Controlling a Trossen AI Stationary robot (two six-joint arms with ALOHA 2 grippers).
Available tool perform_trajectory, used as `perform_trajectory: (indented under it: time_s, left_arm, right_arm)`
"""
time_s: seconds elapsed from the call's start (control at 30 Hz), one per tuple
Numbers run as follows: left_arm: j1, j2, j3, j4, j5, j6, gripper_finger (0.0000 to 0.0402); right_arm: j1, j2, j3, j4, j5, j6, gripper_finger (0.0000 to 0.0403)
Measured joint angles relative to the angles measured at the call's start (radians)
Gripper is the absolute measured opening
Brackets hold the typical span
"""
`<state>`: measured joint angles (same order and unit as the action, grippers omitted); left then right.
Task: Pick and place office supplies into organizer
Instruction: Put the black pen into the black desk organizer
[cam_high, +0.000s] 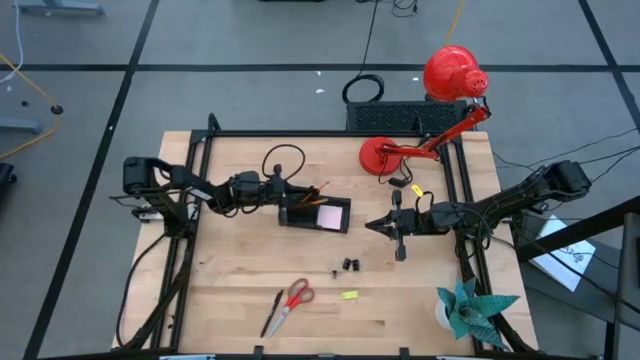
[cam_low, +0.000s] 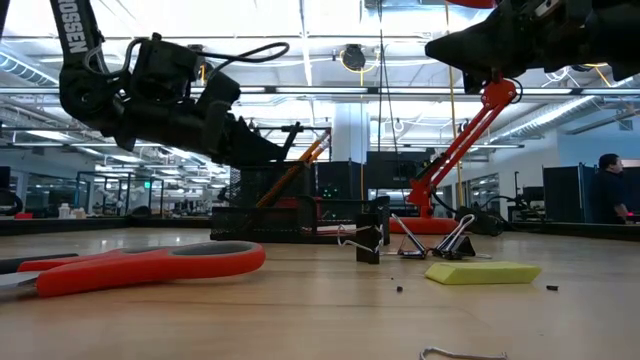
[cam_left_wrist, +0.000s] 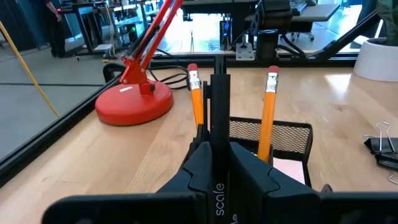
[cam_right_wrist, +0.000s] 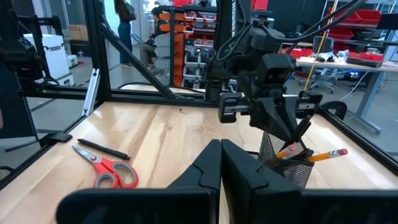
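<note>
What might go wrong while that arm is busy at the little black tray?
The left tool holds a black pen upright, close to two orange pencils standing in the organizer; lowering it may knock them or shove the tray. The right tool waits nearby, shut, so the arms might bump.

Two pencils (cam_left_wrist: 195, 93), three clips (cam_high: 349, 265), one scissors (cam_high: 293, 299), one organizer (cam_high: 315, 213).

Left end effector (cam_high: 287, 192) slightly open, arm reaching inward; right end effector (cam_high: 372, 226) closed, hovering mid-table.
</note>
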<state>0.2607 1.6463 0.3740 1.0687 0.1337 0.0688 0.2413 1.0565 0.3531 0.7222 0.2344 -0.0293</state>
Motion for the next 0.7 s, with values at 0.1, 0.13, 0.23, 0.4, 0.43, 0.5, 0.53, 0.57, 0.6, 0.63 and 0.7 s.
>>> perform_trajectory:
  time_s: [0.1,0.13,0.23,0.4,0.43,0.5,0.53,0.57,0.6,0.63,0.7]
  left_arm:
    - [0.000,0.000,0.000,-0.003,-0.001,-0.012,0.0042]
    - [0.001,0.000,0.000,-0.004,-0.002,-0.018,0.0042]
    - [0.001,0.000,0.000,-0.008,0.001,-0.020,0.0042]
    - [0.002,0.001,-0.001,-0.011,0.043,-0.016,0.0043]
    - [0.002,0.001,-0.001,-0.012,0.044,-0.018,0.0043]
    - [0.002,0.001,-0.001,-0.015,0.047,-0.020,0.0044]
    - [0.002,0.001,-0.001,-0.016,0.049,-0.026,0.0047]
    - [0.002,0.001,-0.001,-0.018,0.050,-0.031,0.0052]
    - [0.001,0.002,-0.001,-0.020,0.050,-0.040,0.0059]
    - [0.001,0.002,-0.002,-0.020,0.051,-0.049,0.0067]
    - [0.001,0.002,-0.002,-0.021,0.061,-0.054,0.0086]
  right_arm:
    - [0.000,0.000,0.000,0.005,0.000,-0.010,0.0004]
    - [0.000,0.000,0.000,0.006,0.000,-0.010,0.0004]
    - [0.000,0.000,0.000,0.007,0.000,-0.013,0.0004]
    - [0.000,0.000,0.000,0.007,0.000,-0.011,0.0004]
    - [0.000,0.000,0.000,0.007,0.000,-0.011,0.0004]
    - [0.000,0.000,0.000,0.007,0.000,-0.010,0.0004]
    - [0.000,0.000,0.000,0.007,0.000,-0.010,0.0004]
    - [0.000,0.000,0.000,0.007,0.000,-0.010,0.0004]
    - [0.000,0.000,0.000,0.007,0.000,-0.010,0.0004]
    - [0.000,0.000,0.000,0.007,0.000,-0.010,0.0004]
    - [0.000,0.000,0.000,0.007,0.000,-0.010,0.0004]
